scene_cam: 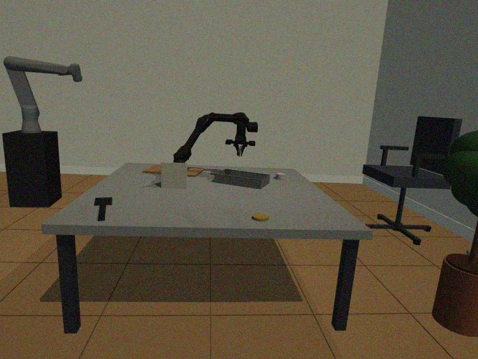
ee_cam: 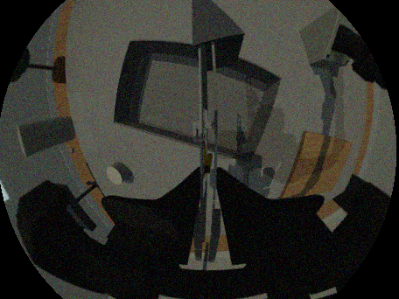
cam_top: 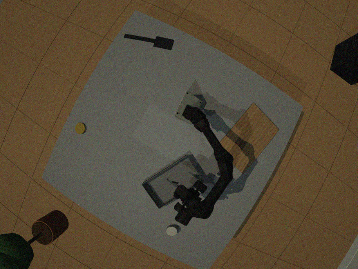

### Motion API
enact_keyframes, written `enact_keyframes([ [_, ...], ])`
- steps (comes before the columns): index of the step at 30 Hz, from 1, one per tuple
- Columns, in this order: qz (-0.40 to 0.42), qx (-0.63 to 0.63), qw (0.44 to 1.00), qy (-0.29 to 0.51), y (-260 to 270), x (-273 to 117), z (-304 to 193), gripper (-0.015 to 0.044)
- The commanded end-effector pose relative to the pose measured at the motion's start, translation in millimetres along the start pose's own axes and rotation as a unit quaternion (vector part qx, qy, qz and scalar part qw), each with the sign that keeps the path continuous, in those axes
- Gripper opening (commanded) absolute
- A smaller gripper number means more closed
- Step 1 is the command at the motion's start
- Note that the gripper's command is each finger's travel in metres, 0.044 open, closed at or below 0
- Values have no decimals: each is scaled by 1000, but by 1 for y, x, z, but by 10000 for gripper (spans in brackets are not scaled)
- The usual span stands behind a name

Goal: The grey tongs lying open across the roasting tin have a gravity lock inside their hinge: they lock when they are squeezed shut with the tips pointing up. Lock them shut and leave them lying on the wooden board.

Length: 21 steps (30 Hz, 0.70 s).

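The grey tongs are held in my gripper. Their two long arms run close together, with a narrow gap, from a dark block at the top of the wrist view down between my fingers. Whether they are locked cannot be seen. My gripper is shut on them and points down, high above the roasting tin. In the top view the arm hides most of the tongs and one corner of the tin. The wooden board lies beside the arm, with nothing seen on it.
A white cylinder stands near the tin. A pale block stands under the arm's base. A yellow disc and a black flat-headed tool lie farther off on the grey table.
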State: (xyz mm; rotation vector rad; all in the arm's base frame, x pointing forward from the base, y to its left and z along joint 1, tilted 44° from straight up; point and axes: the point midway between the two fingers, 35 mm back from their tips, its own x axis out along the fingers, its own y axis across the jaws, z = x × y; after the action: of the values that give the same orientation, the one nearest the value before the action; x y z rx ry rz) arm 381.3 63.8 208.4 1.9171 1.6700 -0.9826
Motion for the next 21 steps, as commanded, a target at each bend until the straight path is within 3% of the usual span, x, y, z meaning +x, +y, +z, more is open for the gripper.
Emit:
enact_keyframes([
  [1, 3, -37, 999, -3, -18, -2, -18, -150],
  [21, 0, -213, 977, 3, -127, -7, -88, -150],
])
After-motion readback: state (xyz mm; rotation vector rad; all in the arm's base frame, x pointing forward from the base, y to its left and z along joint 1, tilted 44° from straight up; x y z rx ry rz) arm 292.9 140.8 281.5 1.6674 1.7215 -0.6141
